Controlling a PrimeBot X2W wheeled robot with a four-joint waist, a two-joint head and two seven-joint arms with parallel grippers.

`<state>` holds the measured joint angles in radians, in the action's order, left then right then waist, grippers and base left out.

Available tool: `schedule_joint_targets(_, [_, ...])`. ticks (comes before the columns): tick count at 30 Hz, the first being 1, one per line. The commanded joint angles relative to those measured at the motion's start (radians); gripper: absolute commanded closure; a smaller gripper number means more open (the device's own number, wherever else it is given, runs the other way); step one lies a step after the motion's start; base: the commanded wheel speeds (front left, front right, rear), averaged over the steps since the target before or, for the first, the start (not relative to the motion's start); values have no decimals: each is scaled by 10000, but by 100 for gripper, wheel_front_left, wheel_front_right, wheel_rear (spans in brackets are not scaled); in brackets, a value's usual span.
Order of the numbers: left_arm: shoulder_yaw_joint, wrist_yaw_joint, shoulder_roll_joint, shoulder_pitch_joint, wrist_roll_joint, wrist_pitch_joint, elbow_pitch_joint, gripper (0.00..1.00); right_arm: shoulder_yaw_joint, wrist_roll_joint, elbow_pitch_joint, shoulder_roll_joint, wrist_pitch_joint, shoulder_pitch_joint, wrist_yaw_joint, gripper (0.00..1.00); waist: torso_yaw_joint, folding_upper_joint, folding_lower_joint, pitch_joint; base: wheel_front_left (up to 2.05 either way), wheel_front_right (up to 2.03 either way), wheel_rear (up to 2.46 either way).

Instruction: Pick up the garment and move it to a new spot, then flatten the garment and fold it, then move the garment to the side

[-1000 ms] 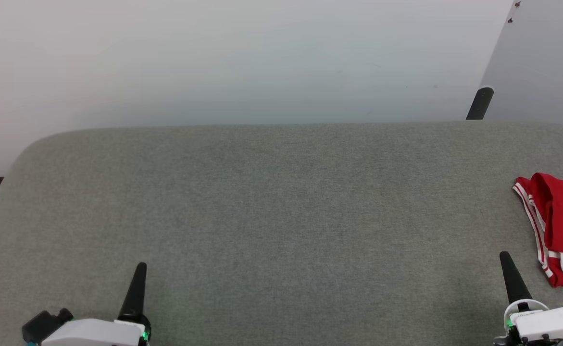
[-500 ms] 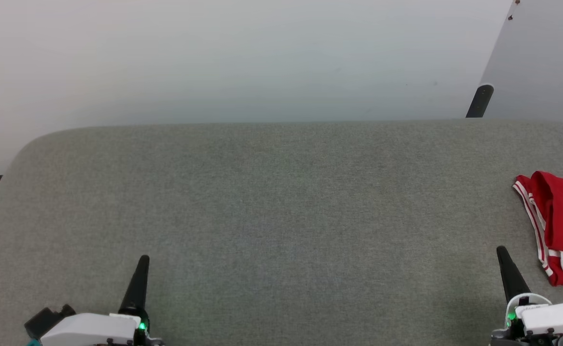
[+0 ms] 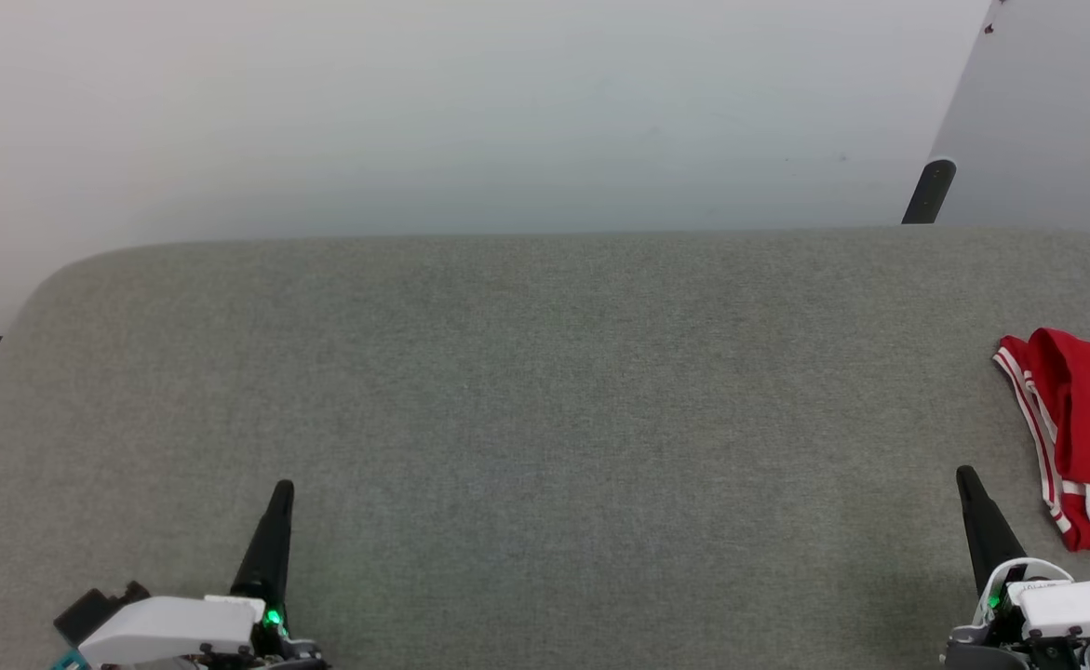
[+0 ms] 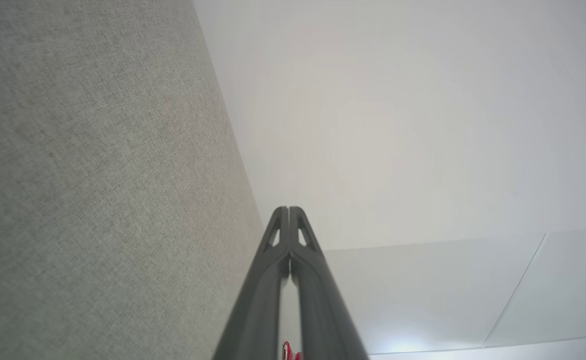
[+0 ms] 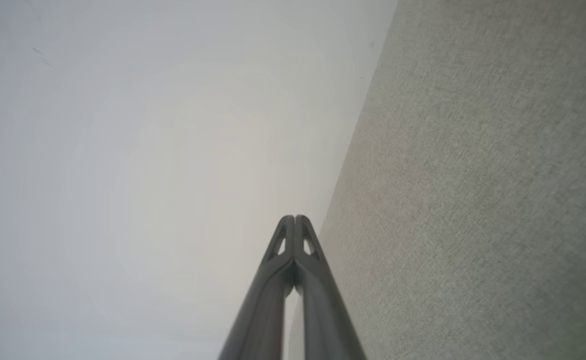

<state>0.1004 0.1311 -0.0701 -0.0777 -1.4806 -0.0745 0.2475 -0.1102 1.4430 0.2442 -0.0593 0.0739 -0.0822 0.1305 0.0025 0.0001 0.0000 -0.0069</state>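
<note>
garment (image 3: 1089,419) lies folded on the grey pad (image 3: 545,391) at 3 o'clock in my head view, cut off by the frame edge, its long axis running 12 to 6. the striped trim edge faces 9 o'clock and there is a white patch at the 6 o'clock end; the rest is bright red. right gripper (image 3: 963,475) sits near it at its 7 o'clock, left gripper (image 3: 284,486) well apart toward 9. the wrist views show me each pair of fingers (image 4: 267,280) clenched tip to tip, holding nothing.

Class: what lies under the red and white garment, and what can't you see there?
The garment lies folded on the grey fabric surface, which shows around it. Anything beneath its folds is covered, and the picture's right edge cuts it off.
</note>
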Motion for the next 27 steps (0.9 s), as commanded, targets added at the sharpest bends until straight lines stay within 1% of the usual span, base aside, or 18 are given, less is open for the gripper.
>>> schedule_joint_targets(1, [41, -6, 28, -148, -164, -54, -40, 100, -24, 288, -26, 11, 64, -148, 5, 100, -2, -1, 0, 7, 0, 0, 0])
schedule_joint_targets(22, [172, -4, 223, -379, -1353, -443, -29, 100, -50, 1754, 11, 118, 434, -357, 4, 100, -25, -1, 0, 100, 0, 0, 0])
schedule_joint_targets(27, [166, -4, 212, -370, -1325, -436, -29, 100, -46, 1714, 10, 112, 434, -283, 4, 100, -25, -1, 0, 100, 0, 0, 0])
